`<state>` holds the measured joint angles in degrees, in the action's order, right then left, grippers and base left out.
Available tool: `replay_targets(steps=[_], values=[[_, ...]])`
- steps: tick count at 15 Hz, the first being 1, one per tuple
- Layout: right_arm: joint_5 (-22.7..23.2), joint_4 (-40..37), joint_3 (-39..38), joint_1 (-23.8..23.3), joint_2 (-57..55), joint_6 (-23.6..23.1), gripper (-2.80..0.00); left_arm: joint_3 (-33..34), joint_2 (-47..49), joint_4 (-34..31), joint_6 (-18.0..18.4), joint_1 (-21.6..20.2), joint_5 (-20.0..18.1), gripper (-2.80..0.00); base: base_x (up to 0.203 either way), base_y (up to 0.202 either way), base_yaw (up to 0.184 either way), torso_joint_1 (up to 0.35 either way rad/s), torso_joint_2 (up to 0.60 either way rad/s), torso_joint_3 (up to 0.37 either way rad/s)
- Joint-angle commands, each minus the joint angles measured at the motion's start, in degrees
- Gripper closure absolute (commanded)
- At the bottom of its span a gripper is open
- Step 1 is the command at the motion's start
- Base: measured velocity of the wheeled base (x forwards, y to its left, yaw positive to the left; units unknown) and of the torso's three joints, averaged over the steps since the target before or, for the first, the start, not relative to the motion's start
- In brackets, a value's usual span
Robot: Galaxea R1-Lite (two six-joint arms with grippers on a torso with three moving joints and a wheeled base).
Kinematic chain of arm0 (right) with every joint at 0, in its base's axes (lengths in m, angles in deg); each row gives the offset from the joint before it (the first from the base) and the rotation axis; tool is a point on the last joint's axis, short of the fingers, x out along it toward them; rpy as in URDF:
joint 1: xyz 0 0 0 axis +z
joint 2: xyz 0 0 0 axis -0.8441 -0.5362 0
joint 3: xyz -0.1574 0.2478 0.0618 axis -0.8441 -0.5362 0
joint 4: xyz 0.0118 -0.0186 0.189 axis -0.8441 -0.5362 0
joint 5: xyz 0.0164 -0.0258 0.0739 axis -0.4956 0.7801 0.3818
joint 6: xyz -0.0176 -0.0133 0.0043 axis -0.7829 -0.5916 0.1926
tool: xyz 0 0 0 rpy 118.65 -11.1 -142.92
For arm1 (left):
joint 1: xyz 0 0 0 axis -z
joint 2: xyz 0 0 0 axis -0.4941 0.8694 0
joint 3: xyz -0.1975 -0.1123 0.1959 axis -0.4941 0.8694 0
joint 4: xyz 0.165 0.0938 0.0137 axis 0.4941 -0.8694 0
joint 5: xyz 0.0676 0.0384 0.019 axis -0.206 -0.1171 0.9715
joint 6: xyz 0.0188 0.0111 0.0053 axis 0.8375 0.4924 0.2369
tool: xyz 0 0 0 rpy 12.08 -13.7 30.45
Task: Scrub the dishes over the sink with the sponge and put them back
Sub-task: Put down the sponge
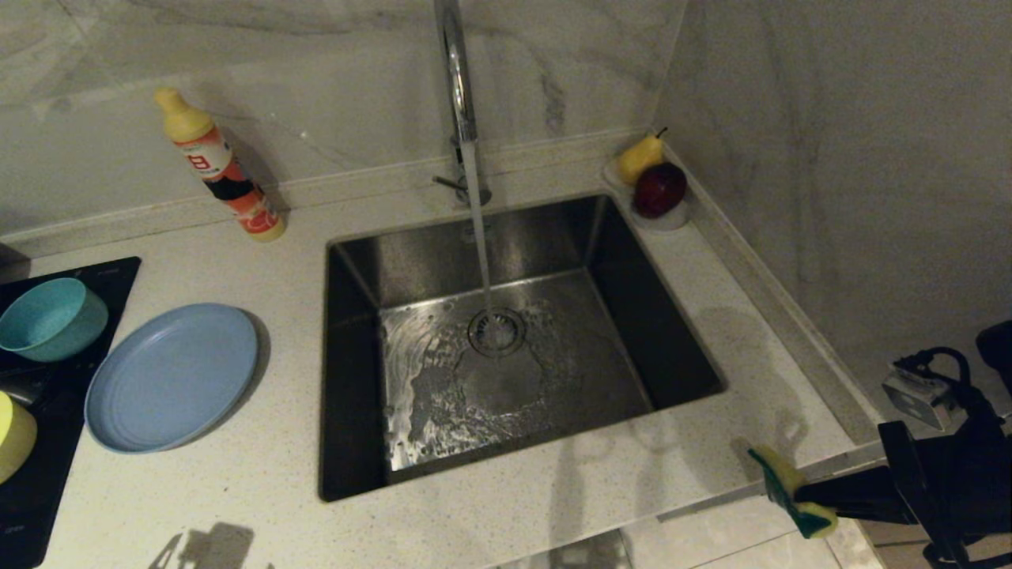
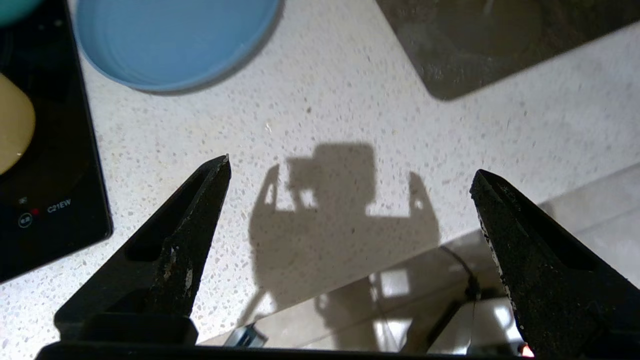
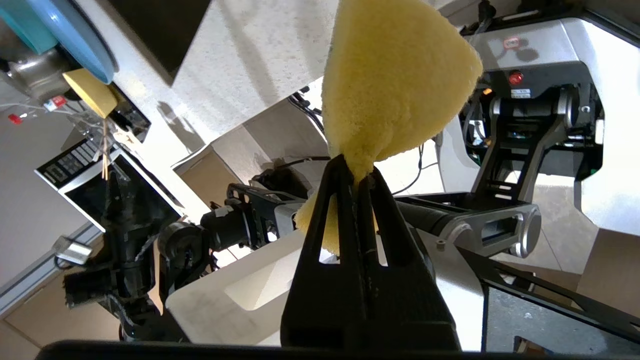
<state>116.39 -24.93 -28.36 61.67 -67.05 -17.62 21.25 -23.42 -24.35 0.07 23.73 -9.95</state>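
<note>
Right gripper first: its jaws are pressed together on the sponge, pinching its middle so the yellow foam bulges out above them. In the head view that sponge hangs past the near right corner of the worktop, green scouring side showing, and most of the right arm is cut off by the frame edge.

Over to the left gripper: jaws spread wide, nothing between them, hovering above bare speckled worktop near its front edge with its own shadow below. The head view does not catch this gripper at all, only a shadow at the bottom edge.

Outward now. The periwinkle plate lies flat on the worktop left of the sink, only partly in the left wrist view. Beside it a black cooktop carries the teal bowl and the yellow bowl, the yellow one half cut off by the frame.

Water runs from the faucet straight onto the drain strainer; the basin floor is wet. Behind stands a soap bottle, its label too small to read. In the far right corner, a pear and a dark red fruit sit on a small dish whose rim barely shows.
</note>
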Motion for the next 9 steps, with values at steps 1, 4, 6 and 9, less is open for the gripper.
replay_targets(steps=[1,4,6,9], values=[[0.3,0.0,-0.2,-0.4,-2.0,-0.2,0.0,1.3,-1.3,0.4,-3.0,0.1,0.2,-2.8,0.0,0.0,0.0,0.0,0.0,0.0],[0.0,0.0,-0.4,-0.8,-2.3,0.0,0.0,2.4,-1.2,6.4,-3.9,0.1,-0.1,-2.8,0.0,0.0,0.0,0.0,0.0,0.0],[0.1,0.1,-0.9,-1.5,-1.9,0.3,0.0,2.6,-1.2,8.1,-3.4,0.1,-0.4,-2.8,0.0,0.0,0.0,0.0,0.0,0.0],[0.1,0.1,-1.2,-2.9,-2.5,0.5,0.0,2.6,-1.2,7.6,-3.5,0.1,-0.9,-2.8,0.0,0.0,0.0,0.0,0.0,0.0]])
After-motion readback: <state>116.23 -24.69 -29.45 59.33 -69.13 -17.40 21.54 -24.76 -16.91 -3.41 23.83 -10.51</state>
